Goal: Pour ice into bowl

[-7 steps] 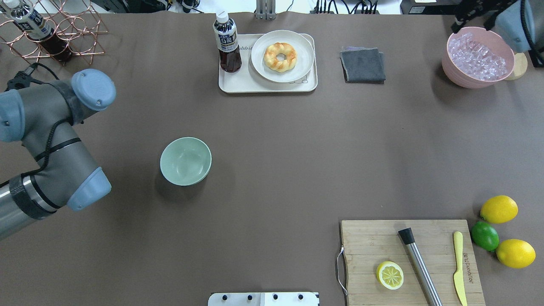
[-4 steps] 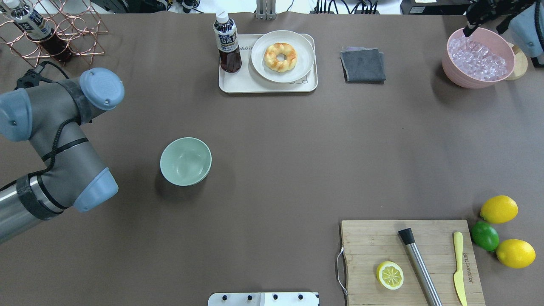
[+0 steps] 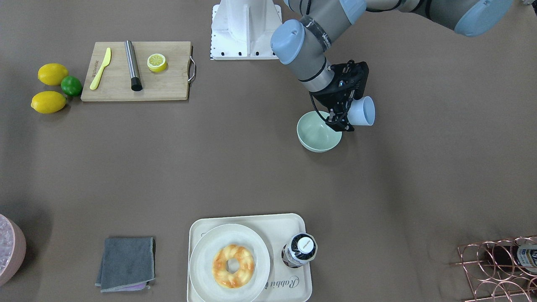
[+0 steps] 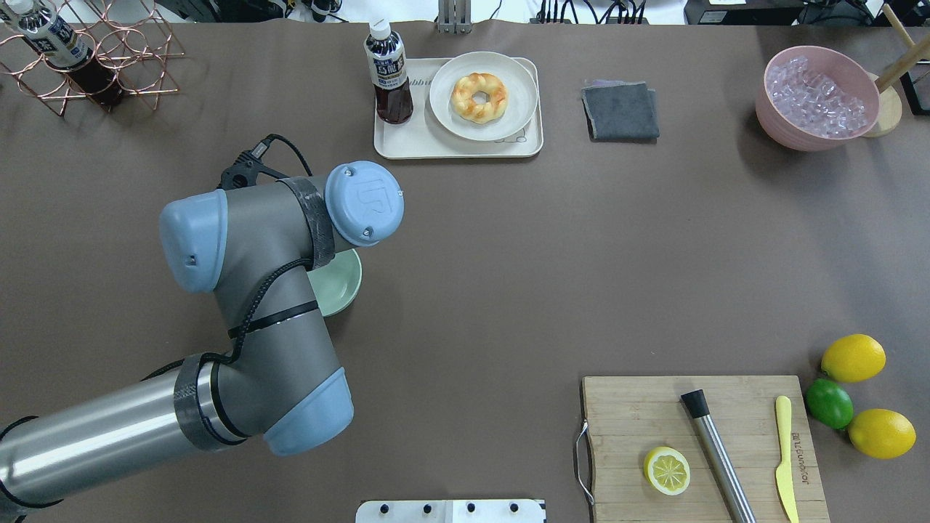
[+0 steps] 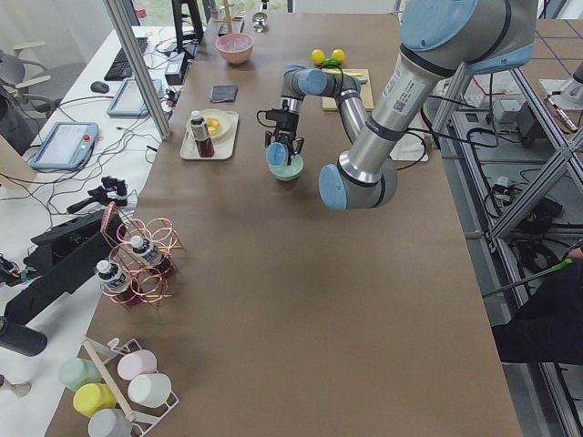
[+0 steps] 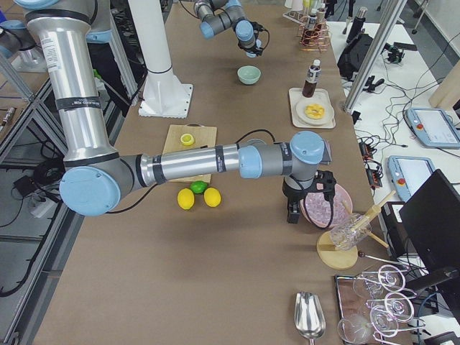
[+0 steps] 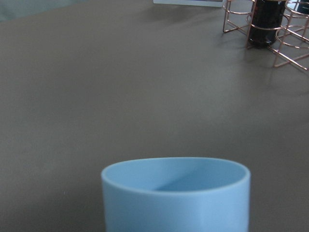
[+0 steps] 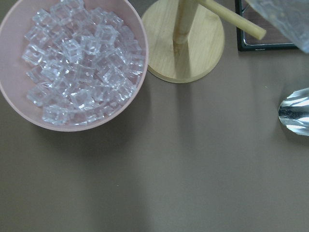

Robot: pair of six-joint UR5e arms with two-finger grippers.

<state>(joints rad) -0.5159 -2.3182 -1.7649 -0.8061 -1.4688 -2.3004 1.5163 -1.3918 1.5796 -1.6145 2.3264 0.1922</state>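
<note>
Our left gripper (image 3: pixel 349 118) holds a light blue cup (image 3: pixel 364 111) pinched in its jaws. The cup is tipped on its side, just above and beside the mint-green bowl (image 3: pixel 315 136), which sits on the brown tabletop (image 3: pixel 251 159). We see no ice in the cup. Our right gripper (image 6: pixel 293 214) hangs beside the pink bowl (image 6: pixel 339 208) and its heap of clear cubes (image 8: pixel 77 63). Its jaws stand wide open.
</note>
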